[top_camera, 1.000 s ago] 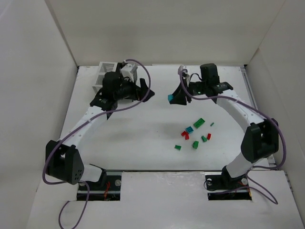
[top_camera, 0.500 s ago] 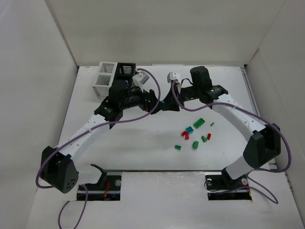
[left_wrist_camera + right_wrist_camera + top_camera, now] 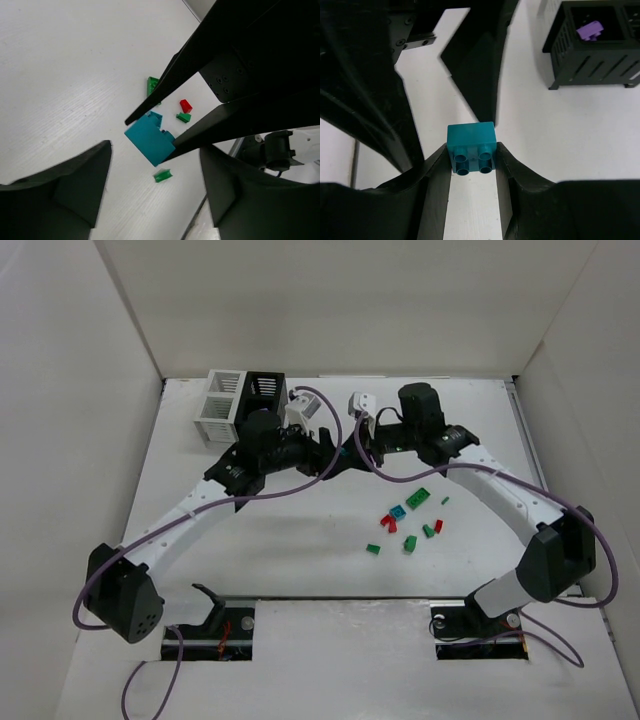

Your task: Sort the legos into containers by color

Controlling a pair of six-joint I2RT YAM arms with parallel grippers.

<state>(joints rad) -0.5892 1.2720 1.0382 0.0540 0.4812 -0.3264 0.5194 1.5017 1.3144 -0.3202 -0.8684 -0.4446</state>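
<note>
Two joined containers sit far left. The left gripper spreads unclenched just beside the right gripper, which clamps a teal brick above mid-table. About nine legos lie loose, and one purple brick rests in the black box, so the task looks mostly unsorted.

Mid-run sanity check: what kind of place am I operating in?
Most likely a lab test cell: a white table boxed in by plain white panels, two arms bolted at its near edge, and small legos and two joined slatted containers on it.
</note>
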